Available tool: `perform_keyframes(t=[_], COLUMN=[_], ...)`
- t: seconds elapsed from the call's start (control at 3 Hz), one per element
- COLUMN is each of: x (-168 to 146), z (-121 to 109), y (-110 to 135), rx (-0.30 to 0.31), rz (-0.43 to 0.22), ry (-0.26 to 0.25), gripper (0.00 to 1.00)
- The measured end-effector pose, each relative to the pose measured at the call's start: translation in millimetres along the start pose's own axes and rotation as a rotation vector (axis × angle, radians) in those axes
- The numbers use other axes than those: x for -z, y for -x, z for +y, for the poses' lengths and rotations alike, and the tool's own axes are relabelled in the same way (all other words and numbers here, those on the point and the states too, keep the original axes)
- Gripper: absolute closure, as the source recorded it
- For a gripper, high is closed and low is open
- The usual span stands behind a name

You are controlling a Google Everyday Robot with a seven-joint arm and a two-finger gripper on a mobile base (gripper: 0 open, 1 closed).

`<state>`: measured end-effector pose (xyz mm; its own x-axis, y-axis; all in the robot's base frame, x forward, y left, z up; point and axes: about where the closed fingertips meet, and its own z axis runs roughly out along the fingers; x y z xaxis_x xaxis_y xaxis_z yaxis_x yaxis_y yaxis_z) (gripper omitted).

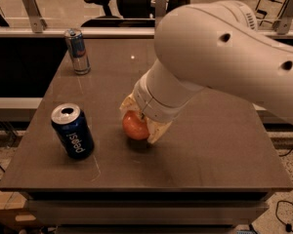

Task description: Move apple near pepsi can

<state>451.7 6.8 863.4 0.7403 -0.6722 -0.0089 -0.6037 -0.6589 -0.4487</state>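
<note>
The orange-red apple (135, 126) sits between the cream fingers of my gripper (139, 125), near the middle of the brown table (219, 145), low over the top or on it. The gripper is shut on the apple, and the white arm comes in from the upper right and hides the apple's top. The dark blue pepsi can (72, 131) stands upright near the table's front left, about a can's width to the left of the apple.
A taller, slimmer silver-and-blue can (77, 51) stands at the table's back left. A rail and an office chair (118, 1) lie beyond the far edge. The table's front edge is close below the pepsi can.
</note>
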Motion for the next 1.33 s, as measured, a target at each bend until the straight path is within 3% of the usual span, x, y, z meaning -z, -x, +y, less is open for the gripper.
perform_keyframes(t=[1.0, 1.33], x=[1, -6], z=[-7, -8], y=[23, 23], rx=[-0.054, -0.052], rz=[-0.012, -0.033], ry=[0.088, 0.092], gripper=[1.0, 1.0])
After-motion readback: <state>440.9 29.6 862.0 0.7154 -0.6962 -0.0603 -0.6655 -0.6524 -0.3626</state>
